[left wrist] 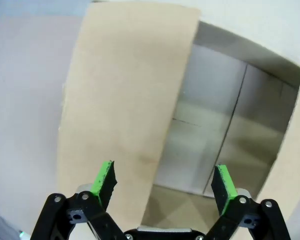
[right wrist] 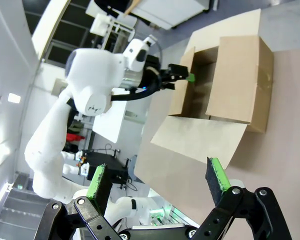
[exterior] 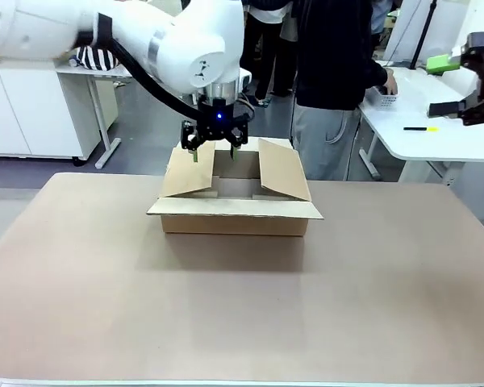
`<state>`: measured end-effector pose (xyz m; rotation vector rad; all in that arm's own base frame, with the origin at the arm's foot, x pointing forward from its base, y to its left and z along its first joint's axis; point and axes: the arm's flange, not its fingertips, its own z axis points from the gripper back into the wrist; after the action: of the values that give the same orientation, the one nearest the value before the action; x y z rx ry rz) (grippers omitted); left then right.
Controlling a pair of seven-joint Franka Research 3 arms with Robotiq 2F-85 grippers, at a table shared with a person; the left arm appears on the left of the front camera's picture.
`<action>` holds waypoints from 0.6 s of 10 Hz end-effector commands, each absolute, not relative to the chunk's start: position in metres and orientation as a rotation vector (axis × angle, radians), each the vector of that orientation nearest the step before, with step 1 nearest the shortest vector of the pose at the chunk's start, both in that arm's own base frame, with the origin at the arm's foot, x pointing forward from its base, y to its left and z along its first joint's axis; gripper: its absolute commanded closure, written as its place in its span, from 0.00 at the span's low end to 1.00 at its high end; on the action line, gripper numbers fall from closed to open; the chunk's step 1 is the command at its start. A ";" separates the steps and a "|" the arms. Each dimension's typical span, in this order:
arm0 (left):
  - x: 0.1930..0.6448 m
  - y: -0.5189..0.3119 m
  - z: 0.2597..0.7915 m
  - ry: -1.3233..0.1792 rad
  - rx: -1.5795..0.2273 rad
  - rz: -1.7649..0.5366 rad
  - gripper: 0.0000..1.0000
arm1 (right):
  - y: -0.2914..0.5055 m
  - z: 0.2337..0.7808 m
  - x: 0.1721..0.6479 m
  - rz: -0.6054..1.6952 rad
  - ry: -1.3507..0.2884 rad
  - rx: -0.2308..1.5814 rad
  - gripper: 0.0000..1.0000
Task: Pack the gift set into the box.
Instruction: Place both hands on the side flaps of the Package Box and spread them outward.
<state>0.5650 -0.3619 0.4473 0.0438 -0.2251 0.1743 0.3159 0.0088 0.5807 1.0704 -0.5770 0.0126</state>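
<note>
Box open, inside looks bare — left gripper hovers above, jaws spread, empty; best keep clear of 9 o'clock flap. Right gripper spread, empty, 2 o'clock.

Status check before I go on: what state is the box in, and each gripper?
box: open, near flap folded out flat, side flaps standing slanted, visible floor bare.
left gripper: open, holding nothing, hovering above the box's opening near one side flap.
right gripper: open, holding nothing, raised off to the table's right side.
</note>
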 end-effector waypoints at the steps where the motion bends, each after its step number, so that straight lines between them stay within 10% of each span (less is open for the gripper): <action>1: 0.589 -0.369 0.447 -0.235 0.139 0.098 0.00 | 0.010 0.581 0.320 0.034 -0.601 1.089 0.00; 6: 0.592 -0.366 0.428 -0.187 0.366 0.003 0.00 | 0.010 0.581 0.320 0.034 -0.601 1.089 0.00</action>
<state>0.5874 -0.3616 0.4258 0.3045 -0.1931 0.0488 0.3158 0.0087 0.5807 1.0705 -0.5773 0.0126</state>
